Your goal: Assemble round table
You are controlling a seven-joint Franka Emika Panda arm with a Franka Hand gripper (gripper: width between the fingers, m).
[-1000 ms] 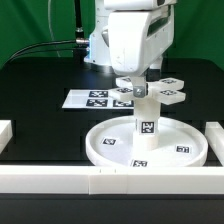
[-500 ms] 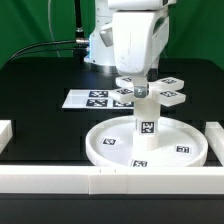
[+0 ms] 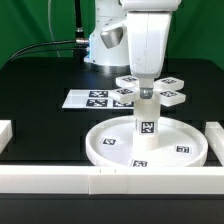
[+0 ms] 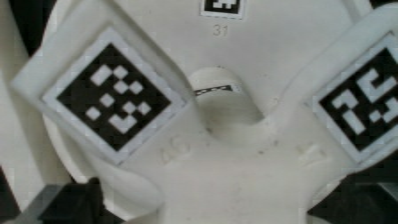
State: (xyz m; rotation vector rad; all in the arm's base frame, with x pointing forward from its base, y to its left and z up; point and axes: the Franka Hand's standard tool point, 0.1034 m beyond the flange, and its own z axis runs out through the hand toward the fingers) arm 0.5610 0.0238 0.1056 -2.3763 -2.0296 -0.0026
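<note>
On the black worktop [image 3: 40,85] sits the round disc [image 3: 104,144]. The leg [image 3: 144,132] stands upright at the disc's centre, the cross piece [image 3: 166,92] atop it. Tool [image 3: 146,80] directly above; gripper open.

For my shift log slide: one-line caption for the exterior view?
Robot arm above the cross piece sitting atop the upright leg in the round disc.

You've got a black table [image 3: 40,110], green backdrop [image 3: 35,20] behind, white rails [image 3: 60,181] along the edges, marker board [image 3: 90,99] lying flat
</note>
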